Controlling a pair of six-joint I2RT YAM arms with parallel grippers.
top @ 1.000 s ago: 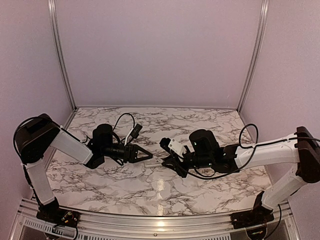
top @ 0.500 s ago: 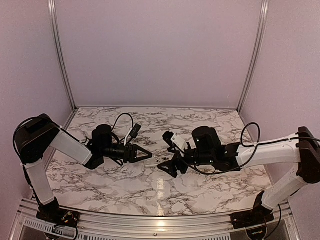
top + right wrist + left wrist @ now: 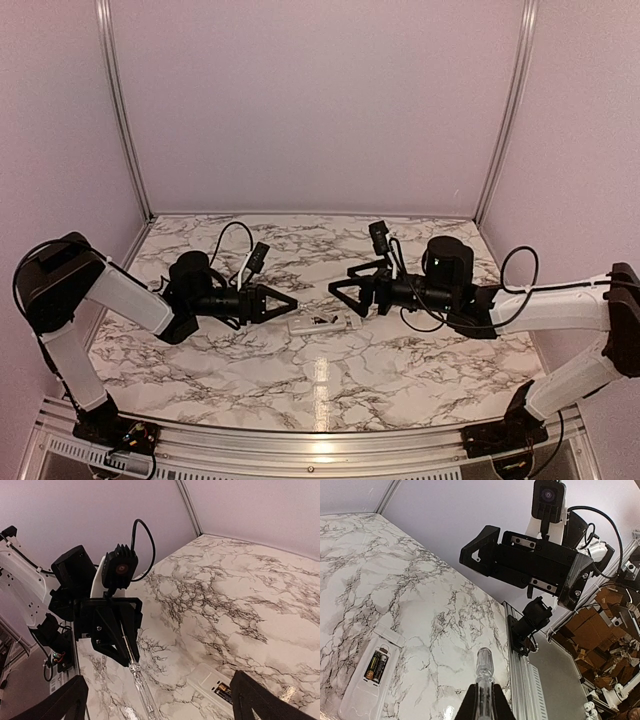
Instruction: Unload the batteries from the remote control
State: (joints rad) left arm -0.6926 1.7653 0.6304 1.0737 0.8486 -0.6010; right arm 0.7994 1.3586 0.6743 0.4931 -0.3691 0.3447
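One remote (image 3: 322, 323) lies mid-worktop, nearer the near edge, between the left gripper (image 3: 285, 303) and the right gripper (image 3: 343, 296). From the left wrist, the left gripper clamps a clear rod (image 3: 484, 667), and both batteries (image 3: 376, 666) sit in the open recess. From the right wrist, the right gripper gapes empty. Best to lever one battery end up gently with the rod tip while the remote is steadied.

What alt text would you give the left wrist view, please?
The remote lies back-up on the marble table with two batteries in its open recess. The left gripper holds a clear-tipped rod pointing out over the table, and the right gripper hangs open above.
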